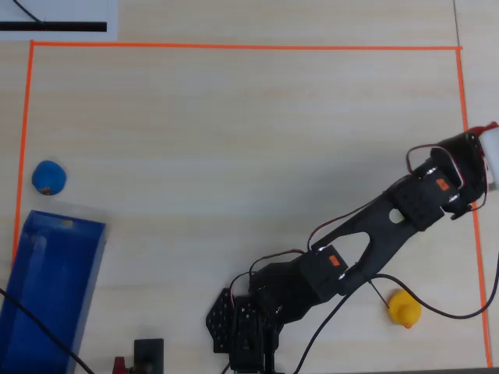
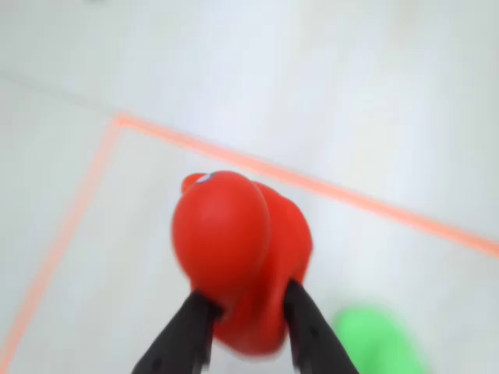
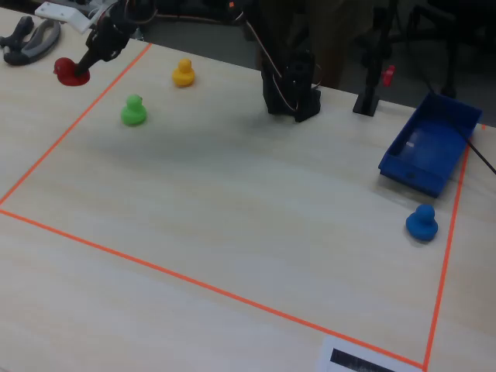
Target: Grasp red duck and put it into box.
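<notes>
Your fingers are clamped on the red duck: in the wrist view the two black tips press against its lower body from either side, and the duck fills the middle of that picture. In the fixed view the fingers and the duck sit at the far left, just outside the orange tape line that frames the worktop. The duck is lifted off the worktop. In the overhead view only a sliver of red shows at the right edge, past the tape, with the arm stretched out towards it from its base at the bottom.

The box lies well apart from the duck, at the opposite side of the worktop; the overhead view puts it in the lower left corner. A blue duck stands near its end, not touching it.

The green duck sits inside the tape near the fingers, and shows as a blur at the bottom of the wrist view. The yellow duck stands beside the arm.
</notes>
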Robot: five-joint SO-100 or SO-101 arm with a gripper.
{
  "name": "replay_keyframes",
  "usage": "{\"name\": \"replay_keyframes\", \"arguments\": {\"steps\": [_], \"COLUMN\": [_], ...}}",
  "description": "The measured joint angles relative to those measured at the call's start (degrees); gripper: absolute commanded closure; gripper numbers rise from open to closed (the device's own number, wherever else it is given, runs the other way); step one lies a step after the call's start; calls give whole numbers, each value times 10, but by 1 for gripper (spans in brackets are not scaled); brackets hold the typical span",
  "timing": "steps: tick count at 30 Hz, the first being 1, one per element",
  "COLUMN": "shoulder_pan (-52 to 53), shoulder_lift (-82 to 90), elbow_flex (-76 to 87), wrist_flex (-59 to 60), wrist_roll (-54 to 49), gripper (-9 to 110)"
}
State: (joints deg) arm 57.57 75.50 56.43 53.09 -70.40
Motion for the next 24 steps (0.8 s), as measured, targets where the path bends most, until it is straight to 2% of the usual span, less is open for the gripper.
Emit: {"name": "replay_keyframes", "arguments": {"steps": [7,16,24], "shoulder_pan": [-175,-421,-626], "shoulder_lift": [244,535,628], "elbow_flex": [169,398,467], "wrist_flex": [137,255,354], "wrist_roll": [55,148,272], "gripper": [101,101,101]}}
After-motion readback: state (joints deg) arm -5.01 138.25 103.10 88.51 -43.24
